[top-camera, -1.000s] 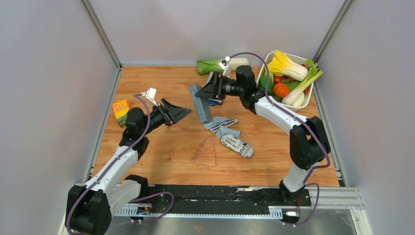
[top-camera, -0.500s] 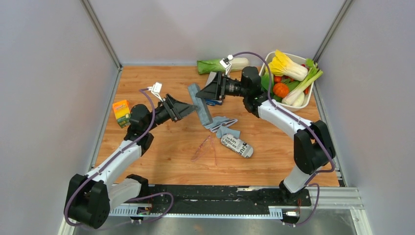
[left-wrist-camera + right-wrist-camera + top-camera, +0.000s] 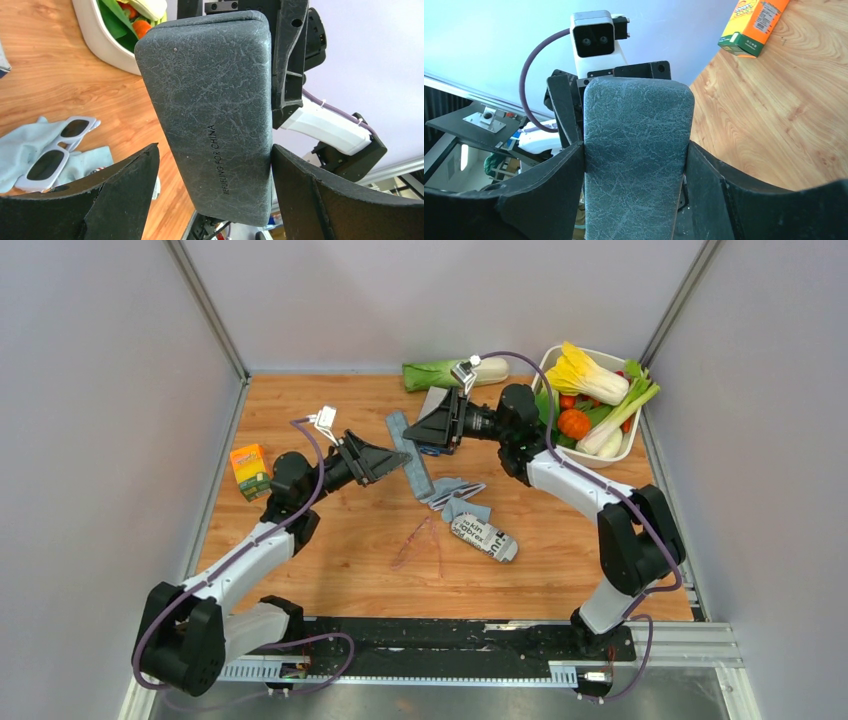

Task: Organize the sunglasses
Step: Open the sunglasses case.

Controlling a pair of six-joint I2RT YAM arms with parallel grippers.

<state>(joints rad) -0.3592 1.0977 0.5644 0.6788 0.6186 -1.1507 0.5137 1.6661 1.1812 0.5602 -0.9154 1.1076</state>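
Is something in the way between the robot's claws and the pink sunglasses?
Yes, the grey case. The right claw grips it and the left claw straddles it, so neither is free. The sunglasses lie uncovered, apart from it.

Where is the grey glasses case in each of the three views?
Top external: grey case just above centre, between left gripper and right gripper.
Left wrist: grey case fills the centre, almost top to bottom.
Right wrist: grey case at lower centre.
Shared landmark: the wooden table, seen in all three.
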